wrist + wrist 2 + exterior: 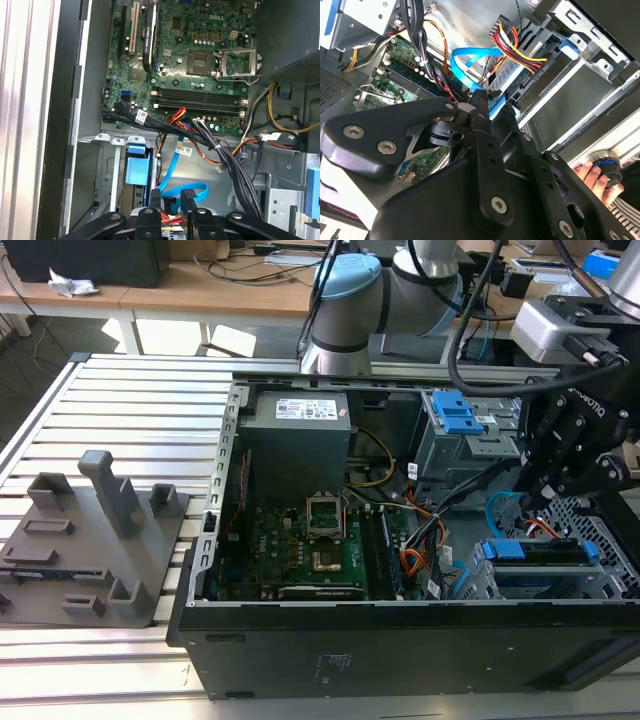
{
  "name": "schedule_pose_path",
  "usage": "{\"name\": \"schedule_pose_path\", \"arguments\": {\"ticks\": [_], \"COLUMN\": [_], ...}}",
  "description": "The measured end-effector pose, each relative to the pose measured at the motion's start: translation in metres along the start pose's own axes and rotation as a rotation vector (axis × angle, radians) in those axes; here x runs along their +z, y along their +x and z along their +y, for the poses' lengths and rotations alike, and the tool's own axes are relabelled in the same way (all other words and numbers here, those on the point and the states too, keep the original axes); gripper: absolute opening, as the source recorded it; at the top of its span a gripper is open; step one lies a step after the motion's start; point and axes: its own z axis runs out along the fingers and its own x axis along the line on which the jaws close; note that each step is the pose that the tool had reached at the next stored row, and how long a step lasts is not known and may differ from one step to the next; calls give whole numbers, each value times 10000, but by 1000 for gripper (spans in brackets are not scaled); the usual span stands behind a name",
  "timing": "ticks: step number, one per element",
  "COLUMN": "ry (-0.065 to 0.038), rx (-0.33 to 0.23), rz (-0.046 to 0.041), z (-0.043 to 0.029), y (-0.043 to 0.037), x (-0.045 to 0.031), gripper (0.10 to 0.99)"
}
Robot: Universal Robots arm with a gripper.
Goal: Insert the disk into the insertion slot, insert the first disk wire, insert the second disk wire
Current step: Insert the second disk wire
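A table of silver slats holds the open computer case. Inside the case, at the end on the exterior view's right, the disk sits in the insertion slot, mostly hidden by its walls. Your gripper hangs just above it, by a blue cable. It is part open, and you cannot tell if it grips the disk or has let go.
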Motion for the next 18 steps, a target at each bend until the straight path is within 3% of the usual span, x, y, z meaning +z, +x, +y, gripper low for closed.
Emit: {"name": "schedule_pose_path", "arguments": {"ticks": [3,8,15,16,18], "ry": [2,-8,-8,-8,-9], "rx": [-194,-294,-295,-295,-294], "rz": [29,152,162,163,164], "z": [9,10,9,9,10], "y": [-2,-3,-3,-3,-3], "x": [29,79,82,82,82], "gripper": [302,302,302,290,165]}}
